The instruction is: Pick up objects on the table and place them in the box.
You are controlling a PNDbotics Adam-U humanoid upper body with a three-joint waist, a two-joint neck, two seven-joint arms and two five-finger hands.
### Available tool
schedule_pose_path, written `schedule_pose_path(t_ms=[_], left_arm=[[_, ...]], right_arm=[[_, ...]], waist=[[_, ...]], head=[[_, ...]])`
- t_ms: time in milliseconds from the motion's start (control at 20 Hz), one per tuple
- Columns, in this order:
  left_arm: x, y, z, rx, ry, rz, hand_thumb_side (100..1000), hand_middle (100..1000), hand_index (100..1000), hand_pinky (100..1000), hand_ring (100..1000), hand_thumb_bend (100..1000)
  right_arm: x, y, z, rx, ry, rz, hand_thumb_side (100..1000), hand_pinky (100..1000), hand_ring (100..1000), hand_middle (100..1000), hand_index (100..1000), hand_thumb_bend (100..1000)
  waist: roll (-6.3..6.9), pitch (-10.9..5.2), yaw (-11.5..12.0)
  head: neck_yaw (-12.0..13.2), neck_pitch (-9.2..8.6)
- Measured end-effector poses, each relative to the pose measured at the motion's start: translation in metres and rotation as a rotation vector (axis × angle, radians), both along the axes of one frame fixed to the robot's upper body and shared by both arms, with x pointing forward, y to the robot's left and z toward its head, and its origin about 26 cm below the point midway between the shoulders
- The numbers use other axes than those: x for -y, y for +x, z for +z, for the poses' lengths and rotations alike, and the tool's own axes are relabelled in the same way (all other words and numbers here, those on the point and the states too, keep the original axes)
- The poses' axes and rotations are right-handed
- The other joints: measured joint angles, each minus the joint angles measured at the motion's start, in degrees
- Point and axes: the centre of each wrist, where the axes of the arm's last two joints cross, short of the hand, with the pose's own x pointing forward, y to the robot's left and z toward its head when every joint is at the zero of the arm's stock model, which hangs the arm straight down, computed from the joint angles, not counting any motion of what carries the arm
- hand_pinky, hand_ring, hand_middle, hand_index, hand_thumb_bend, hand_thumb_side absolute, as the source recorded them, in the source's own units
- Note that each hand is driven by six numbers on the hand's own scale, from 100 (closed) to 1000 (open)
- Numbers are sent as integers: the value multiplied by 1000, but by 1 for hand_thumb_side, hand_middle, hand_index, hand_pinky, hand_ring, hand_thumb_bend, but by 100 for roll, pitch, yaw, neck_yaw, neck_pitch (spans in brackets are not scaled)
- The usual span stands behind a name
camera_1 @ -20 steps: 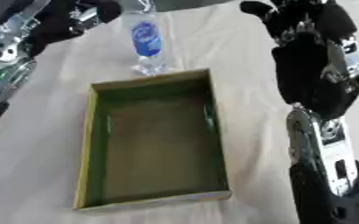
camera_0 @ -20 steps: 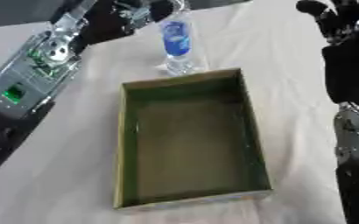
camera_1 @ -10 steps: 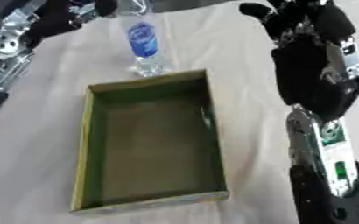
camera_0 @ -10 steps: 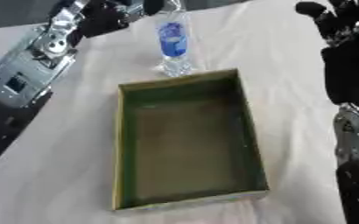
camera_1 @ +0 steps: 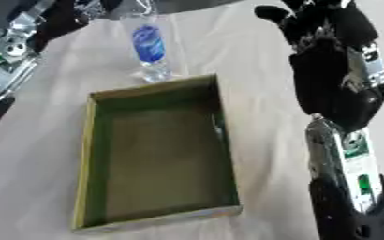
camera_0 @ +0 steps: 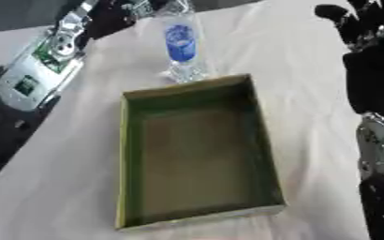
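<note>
One water bottle (camera_0: 181,44) stands upright on the tabletop (camera_0: 302,70), just beyond the empty green box (camera_1: 157,154). Left hand (camera_0: 136,6) is open to the side of the bottle, before the pickup step. Next comes lifting it over the box. Right hand (camera_1: 322,23) idles, fingers relaxed.

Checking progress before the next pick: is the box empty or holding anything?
Empty. The box shows only bare green floor; the bottle stands upright outside, beyond its far wall.
</note>
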Motion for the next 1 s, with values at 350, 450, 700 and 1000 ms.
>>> schedule_pose_path(t_ms=[350, 450, 700, 1000], left_arm=[[1, 2, 1, -6, 7, 2, 766, 1000, 980, 822, 789, 741], [1, 3, 3, -5, 13, 8, 773, 1000, 980, 821, 788, 733], [-1, 4, 4, -6, 25, 21, 779, 1000, 979, 819, 788, 729], [-2, 5, 4, -7, 25, 25, 791, 1000, 978, 817, 787, 720]], right_arm=[[0, 0, 0, -2, -4, 2, 868, 813, 874, 898, 935, 100], [0, 0, 0, -3, -5, 3, 867, 813, 874, 898, 935, 100], [-1, 0, 0, -3, -6, 4, 865, 814, 875, 898, 935, 100], [-1, 0, 0, -3, -8, 5, 866, 814, 875, 898, 935, 100]], waist=[[22, 14, -15], [24, 27, -19], [24, 55, -20], [24, 60, -14]], head=[[-41, 0], [-41, -56], [-41, -625], [-2, -1162]])
